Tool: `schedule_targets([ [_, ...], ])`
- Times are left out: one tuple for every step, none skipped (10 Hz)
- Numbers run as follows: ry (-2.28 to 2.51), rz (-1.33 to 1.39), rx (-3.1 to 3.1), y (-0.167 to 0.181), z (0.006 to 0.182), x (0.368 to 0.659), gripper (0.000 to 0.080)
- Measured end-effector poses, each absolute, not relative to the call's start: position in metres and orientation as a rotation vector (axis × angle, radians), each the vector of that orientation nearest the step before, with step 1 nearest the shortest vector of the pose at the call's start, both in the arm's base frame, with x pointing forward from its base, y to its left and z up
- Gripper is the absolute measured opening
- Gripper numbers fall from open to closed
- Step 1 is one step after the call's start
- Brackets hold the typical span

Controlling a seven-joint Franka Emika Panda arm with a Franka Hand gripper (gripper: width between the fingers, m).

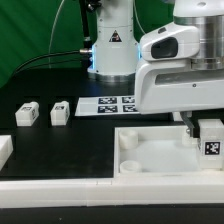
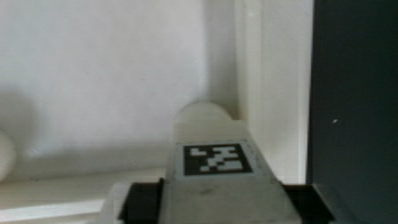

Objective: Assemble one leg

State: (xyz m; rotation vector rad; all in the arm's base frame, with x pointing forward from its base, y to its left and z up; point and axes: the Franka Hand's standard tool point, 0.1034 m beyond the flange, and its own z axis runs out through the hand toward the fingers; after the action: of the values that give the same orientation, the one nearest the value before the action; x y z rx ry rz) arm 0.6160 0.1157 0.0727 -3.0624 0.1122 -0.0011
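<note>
My gripper [image 1: 208, 128] is shut on a leg [image 1: 211, 137], a small white block with a black-and-white tag. It holds the leg upright over the corner of the large white tray-like piece [image 1: 150, 158] at the exterior view's right. In the wrist view the leg [image 2: 215, 150] fills the middle between the dark fingers [image 2: 146, 200], with its tip against the tray's white surface [image 2: 89, 90]. Two more legs [image 1: 27, 113] [image 1: 59, 112] lie on the black table at the exterior view's left.
The marker board [image 1: 105, 104] lies behind the tray. Another white block [image 1: 4, 150] sits at the left edge. A long white rail [image 1: 90, 197] runs along the front. The arm's base [image 1: 112, 45] stands at the back, before a green backdrop.
</note>
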Motion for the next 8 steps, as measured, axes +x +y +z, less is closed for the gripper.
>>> schedule_targets([
  [0.113, -0.001, -3.062, 0.1154, 0.0727, 0.616, 0.0294],
  [0.117, -0.001, -3.062, 0.1153, 0.0726, 0.6159, 0.0294],
  [0.155, 0.001, -3.06, 0.1153, 0.0726, 0.6159, 0.0294],
  [0.152, 0.001, -3.06, 0.1152, 0.0726, 0.616, 0.0294],
  [0.235, 0.004, -3.054, 0.1154, 0.0726, 0.6159, 0.0294],
  [0.349, 0.009, -3.043, 0.1157, 0.0726, 0.6159, 0.0294],
  [0.498, 0.014, -3.016, 0.1161, 0.0726, 0.616, 0.0294],
  [0.709, 0.028, -2.963, 0.1164, 0.0723, 0.6158, 0.0294],
])
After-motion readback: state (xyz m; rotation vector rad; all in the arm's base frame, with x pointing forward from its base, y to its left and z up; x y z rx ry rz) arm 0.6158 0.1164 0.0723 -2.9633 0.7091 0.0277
